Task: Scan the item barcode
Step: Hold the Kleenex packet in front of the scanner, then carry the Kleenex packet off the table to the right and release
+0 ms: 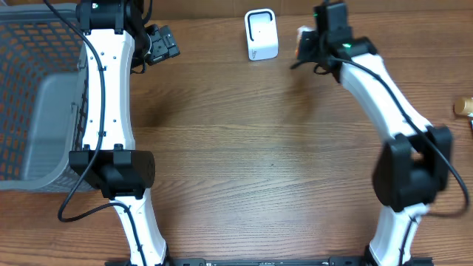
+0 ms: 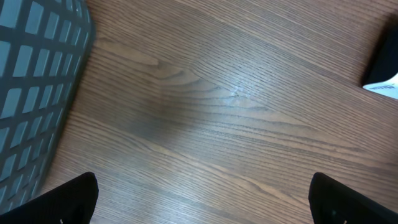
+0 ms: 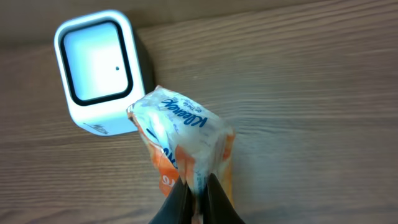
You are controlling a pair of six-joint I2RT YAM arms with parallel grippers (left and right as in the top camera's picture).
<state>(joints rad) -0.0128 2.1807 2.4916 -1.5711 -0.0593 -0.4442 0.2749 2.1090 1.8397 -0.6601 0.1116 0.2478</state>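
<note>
The right claw (image 3: 196, 194) pinches a soft Kleenex tissue pack (image 3: 180, 140) by its crimped end, jaws nearly together. The pack is crinkly white plastic with blue lettering and orange panels, held just beside the white barcode scanner (image 3: 99, 68) on the wooden counter (image 3: 311, 93). The left claw (image 2: 202, 202) gapes wide, empty, near the grey basket (image 2: 31, 93).

I see a wood-grain table (image 1: 259, 148). A white barcode scanner (image 1: 261, 35) stands near its far edge, a grey mesh basket (image 1: 29, 89) sits at left, and a small brown item (image 1: 463, 108) lies at the right edge.
</note>
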